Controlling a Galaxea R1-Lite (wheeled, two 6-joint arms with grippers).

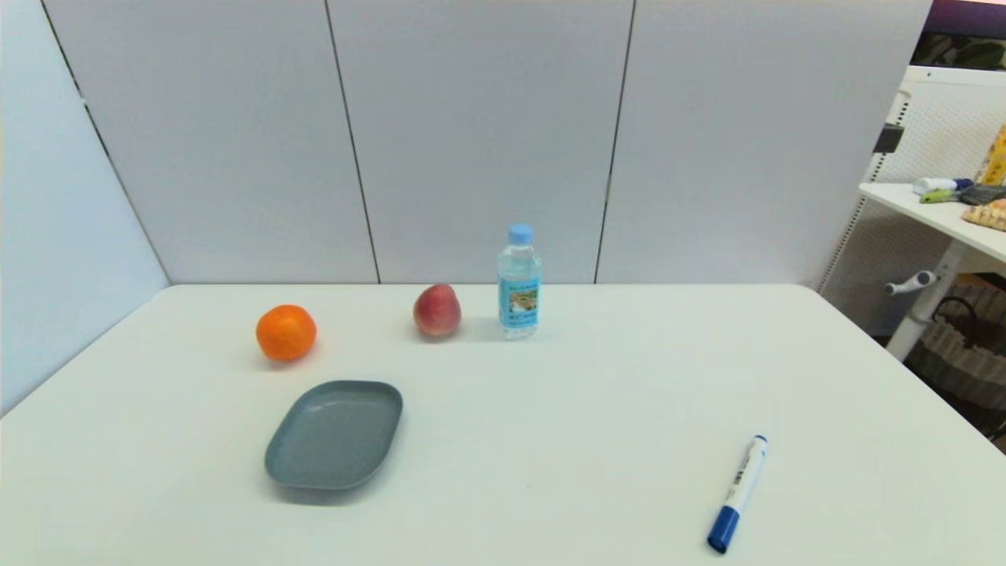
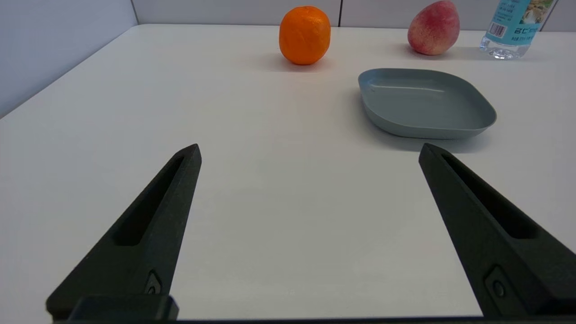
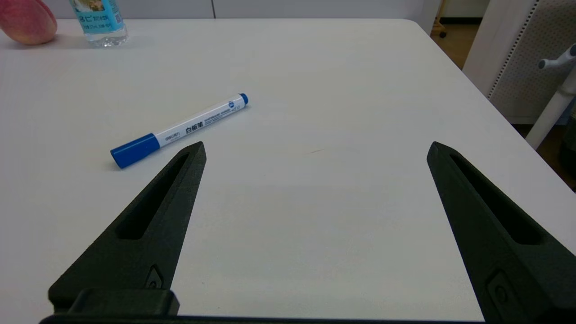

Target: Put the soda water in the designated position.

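White tabletop (image 1: 597, 409) carries the soda water (image 1: 519, 283) upright, cap up, clear ribbed plastic; left claw (image 2: 308, 150) and right claw (image 3: 315, 148) spread wide, empty.

Soda water (image 1: 519, 283) upright beside peach (image 1: 437, 310)

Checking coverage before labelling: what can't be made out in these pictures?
- soda water: cap cut off by the picture edge in both wrist views.
- Label text: too small in head view.
- left gripper, right gripper: outside head view.
- designated position: unmarked.
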